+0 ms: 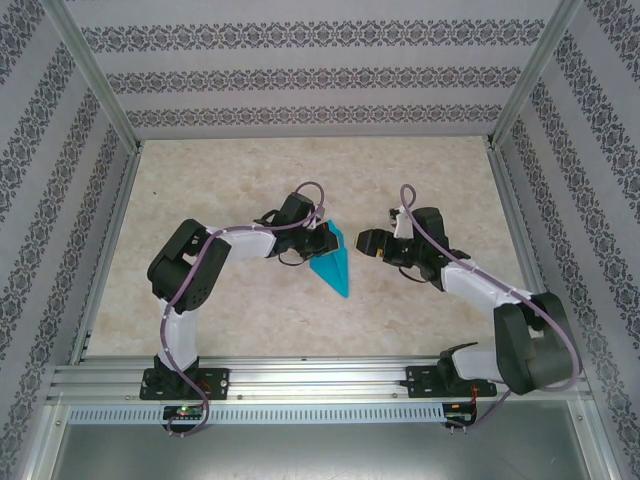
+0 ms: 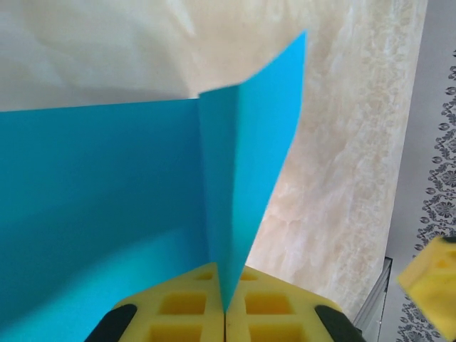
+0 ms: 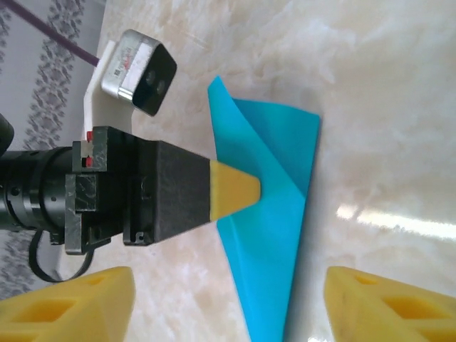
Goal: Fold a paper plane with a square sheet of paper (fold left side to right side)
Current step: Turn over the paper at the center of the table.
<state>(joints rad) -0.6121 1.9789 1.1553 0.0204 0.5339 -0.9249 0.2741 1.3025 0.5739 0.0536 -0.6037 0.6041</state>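
The paper plane [image 1: 335,268], a bright teal-blue sheet folded to a narrow dart, lies mid-table with its tip toward the near edge. One flap stands up off the table. My left gripper [image 1: 322,241] is shut on that raised flap; its yellow fingers [image 2: 178,313] press together with the paper plane [image 2: 107,199] edge between them. In the right wrist view the left gripper [image 3: 246,189] pinches the paper plane [image 3: 274,228] from the left. My right gripper [image 1: 368,243] hovers just right of the paper, open, and its fingers [image 3: 78,306] stand wide apart, holding nothing.
The marbled beige table [image 1: 250,320] is boxed in by patterned walls [image 1: 300,75] and aluminium posts [image 1: 95,75]. A metal rail [image 1: 320,378] carrying both arm bases runs along the near edge. Bare tabletop surrounds the paper on all sides.
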